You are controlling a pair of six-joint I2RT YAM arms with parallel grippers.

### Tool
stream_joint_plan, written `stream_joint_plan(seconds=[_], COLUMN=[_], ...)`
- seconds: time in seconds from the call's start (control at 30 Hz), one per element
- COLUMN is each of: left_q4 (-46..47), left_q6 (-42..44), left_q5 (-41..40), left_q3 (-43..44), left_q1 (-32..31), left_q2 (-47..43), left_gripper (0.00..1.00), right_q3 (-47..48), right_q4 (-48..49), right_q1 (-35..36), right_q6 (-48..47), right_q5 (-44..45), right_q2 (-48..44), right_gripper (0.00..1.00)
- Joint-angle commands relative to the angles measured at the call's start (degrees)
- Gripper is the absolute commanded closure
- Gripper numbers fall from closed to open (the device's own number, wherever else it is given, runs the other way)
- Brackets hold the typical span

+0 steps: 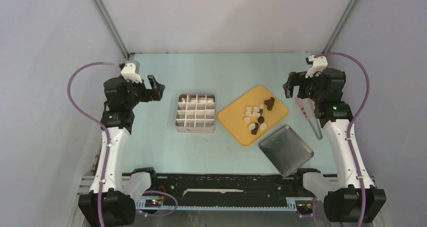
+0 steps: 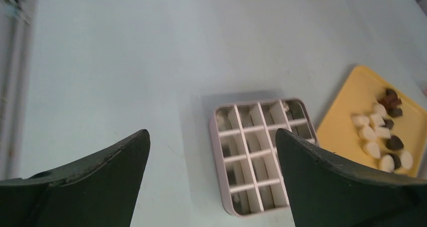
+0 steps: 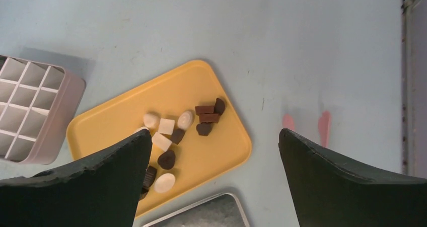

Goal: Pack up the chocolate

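Observation:
Several small cream-white and dark brown chocolate pieces [image 1: 258,115] lie loose on a yellow tray [image 1: 236,117] at mid-table; they also show in the right wrist view [image 3: 173,131] and the left wrist view [image 2: 381,132]. A grey box with a white grid of compartments [image 1: 196,112] stands left of the tray, its cells empty [image 2: 259,154]. My left gripper [image 1: 155,87] is open and empty, held above the table left of the box. My right gripper [image 1: 290,84] is open and empty, held above the table right of the tray.
A grey metal lid [image 1: 286,150] lies near the front, right of the tray's corner. Pink tongs [image 1: 308,115] lie on the table under my right arm; their tips show in the right wrist view [image 3: 307,125]. Walls enclose the table on three sides.

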Motion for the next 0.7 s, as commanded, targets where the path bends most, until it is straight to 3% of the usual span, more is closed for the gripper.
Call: stream_joint_plan(seconds=[0.0,0.23,0.4,0.53,0.67], left_q4=[-1.4,-4.9,-9.4,-16.6,-18.0], left_q6=[-2.6,6.3,13.7,21.2,23.0], left_q5=[5.2,4.8,7.2,4.0,4.8], left_q3=[-4.9,-5.3,-3.0,1.4,2.1], left_q1=[-0.6,-5.7,-12.0,-21.1,-26.3], left_q2=[-1.2,-2.4,-0.7,1.9,4.5], left_gripper=[0.0,0.0,0.02,0.05,0.09], right_q3=[-0.7,-0.1,3.4,9.2,9.8], right_q4=[-1.5,-5.4,-9.5,-16.7,-18.3], right_q1=[-2.3,-4.2,-6.4,-14.2,-17.8], right_q6=[3.7,-6.8,-7.9,-11.3,-13.9], right_q5=[-4.6,-18.1,-10.0,-11.7,-7.0], right_q2=[-0.2,1.1,7.7,16.8,20.4], right_gripper=[0.0,0.0,0.02,0.21,0.29])
